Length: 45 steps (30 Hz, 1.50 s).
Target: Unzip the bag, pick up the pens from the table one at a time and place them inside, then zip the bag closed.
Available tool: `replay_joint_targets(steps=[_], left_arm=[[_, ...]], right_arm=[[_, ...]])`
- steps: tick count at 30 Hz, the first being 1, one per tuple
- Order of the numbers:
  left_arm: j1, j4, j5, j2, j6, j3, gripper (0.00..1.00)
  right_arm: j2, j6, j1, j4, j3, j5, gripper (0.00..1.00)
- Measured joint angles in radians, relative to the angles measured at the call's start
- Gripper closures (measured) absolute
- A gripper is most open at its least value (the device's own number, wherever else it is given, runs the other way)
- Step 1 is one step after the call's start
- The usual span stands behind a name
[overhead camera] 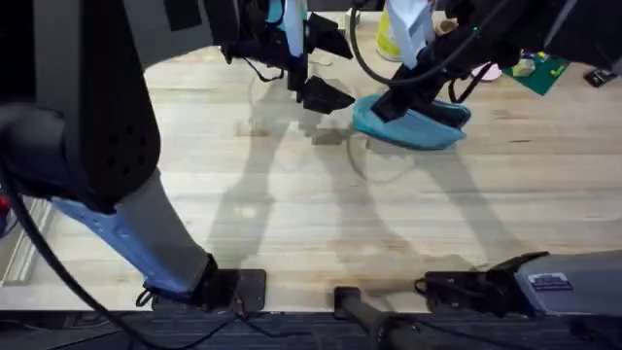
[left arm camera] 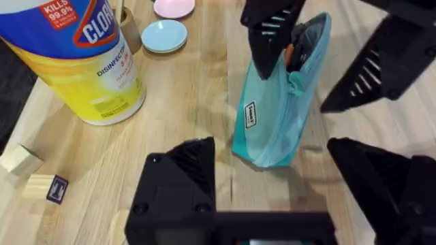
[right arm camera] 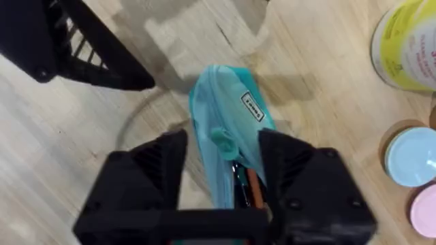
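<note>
Beside the disinfectant tub [left arm camera: 82,61], the bag [left arm camera: 279,116] is straddled by the right gripper [right arm camera: 225,160], its fingers spread wide — the left gripper [left arm camera: 272,177] also gapes — and zipping shut is judged next.

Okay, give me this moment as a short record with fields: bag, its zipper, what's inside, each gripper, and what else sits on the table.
bag: turquoise pouch on the table
zipper: partly open at one end
inside: slim dark and orange items at the opening
right gripper: open, fingers either side of the bag
left gripper: open, near the bag's closed end
nearby: disinfectant wipes tub, light-blue dish, pink dish
</note>
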Motion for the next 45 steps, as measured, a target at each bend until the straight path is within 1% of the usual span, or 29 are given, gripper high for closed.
replay_joint_targets(steps=[3, 6, 7, 8, 10, 11, 12, 26, 37, 41, 45], left_arm=[[0.000, 0.000, 0.000, 0.000, 0.001, 0.000, 0.008], [0.000, 0.000, 0.000, 0.000, 0.003, 0.000, 0.008], [0.000, 0.000, 0.000, 0.000, 0.003, 0.000, 0.007], [0.000, 0.000, 0.000, 0.000, 0.003, 0.000, 0.007], [0.000, 0.000, 0.000, 0.000, 0.003, 0.000, 0.007], [0.000, 0.000, 0.000, 0.000, 0.003, 0.000, 0.007], [0.000, 0.000, 0.000, 0.000, 0.003, 0.000, 0.007], [0.000, 0.000, 0.000, 0.000, 0.003, 0.000, 0.008], [0.000, -0.012, 0.007, 0.002, 0.003, 0.000, 0.007], [-0.002, -0.011, 0.026, 0.036, 0.003, 0.000, 0.007], [-0.013, -0.010, 0.032, 0.090, 0.003, 0.000, 0.008]], right_arm=[[0.000, 0.000, 0.000, 0.001, 0.000, 0.000, 0.505], [0.000, 0.000, 0.000, -0.005, 0.000, 0.000, 0.558], [0.000, 0.000, 0.000, -0.010, 0.000, 0.000, 0.599], [0.000, 0.000, 0.000, -0.013, 0.000, 0.000, 0.662], [0.000, -0.006, 0.000, -0.015, 0.000, 0.001, 0.882], [0.000, -0.006, 0.000, -0.016, 0.000, 0.001, 0.944], [0.000, -0.007, 0.000, -0.017, 0.000, 0.001, 0.960], [-0.002, -0.007, 0.000, -0.017, 0.000, 0.001, 0.969], [-0.044, -0.007, 0.000, -0.021, 0.000, 0.001, 0.970], [-0.044, -0.007, 0.000, -0.021, 0.000, 0.001, 0.970], [-0.044, -0.007, 0.000, -0.021, 0.000, 0.001, 0.970]])
